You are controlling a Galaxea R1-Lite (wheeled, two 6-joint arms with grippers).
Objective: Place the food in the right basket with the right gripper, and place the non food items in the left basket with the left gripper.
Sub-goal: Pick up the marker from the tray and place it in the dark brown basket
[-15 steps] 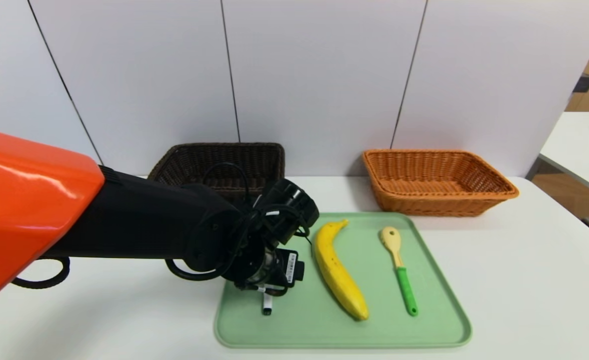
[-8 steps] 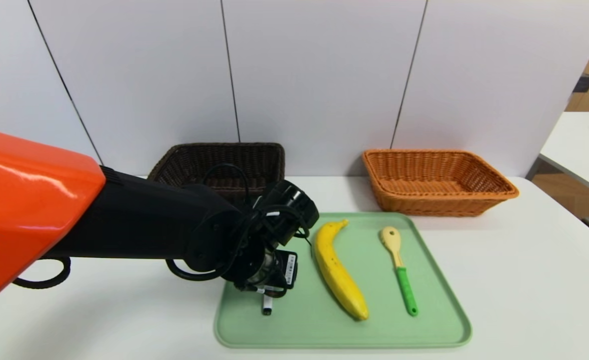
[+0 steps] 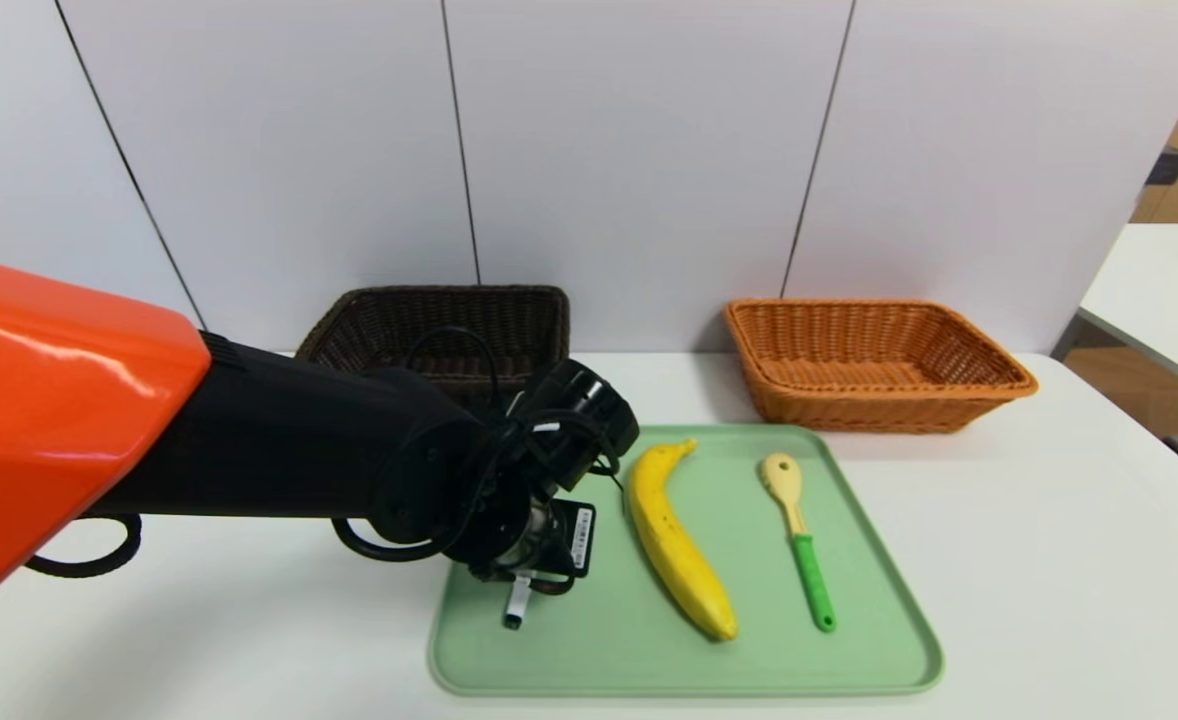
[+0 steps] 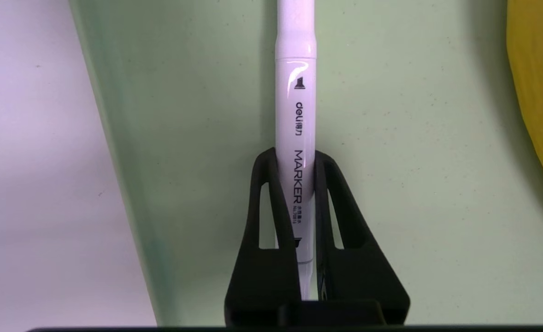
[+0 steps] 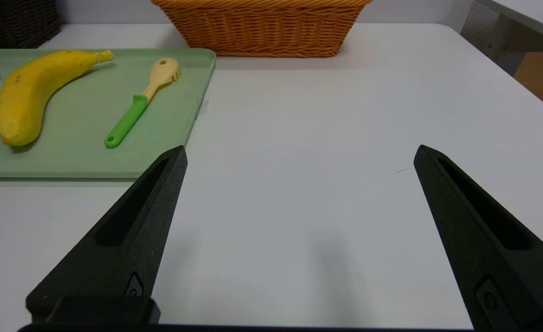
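Near the green tray's (image 3: 749, 665) left edge, the left tool (image 4: 295, 154) is clamped on the slim white marker (image 4: 296, 106); the yellow banana (image 3: 684, 550) lies beside it. Over the bench's (image 5: 299, 184) near side, the right tool (image 5: 301, 147) stands apart.

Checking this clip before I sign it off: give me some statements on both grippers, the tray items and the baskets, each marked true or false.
1. The left gripper is closed on the marker. True.
2. The right gripper is shut on the spoon. False: it is open, with nothing between its fingers, and the spoon lies on the tray.
3. The banana lies between the marker and the spoon. True.
4. The banana is in the orange basket. False: it lies on the tray, in front of that basket.
5. The dark basket stands to the left of the orange one. True.
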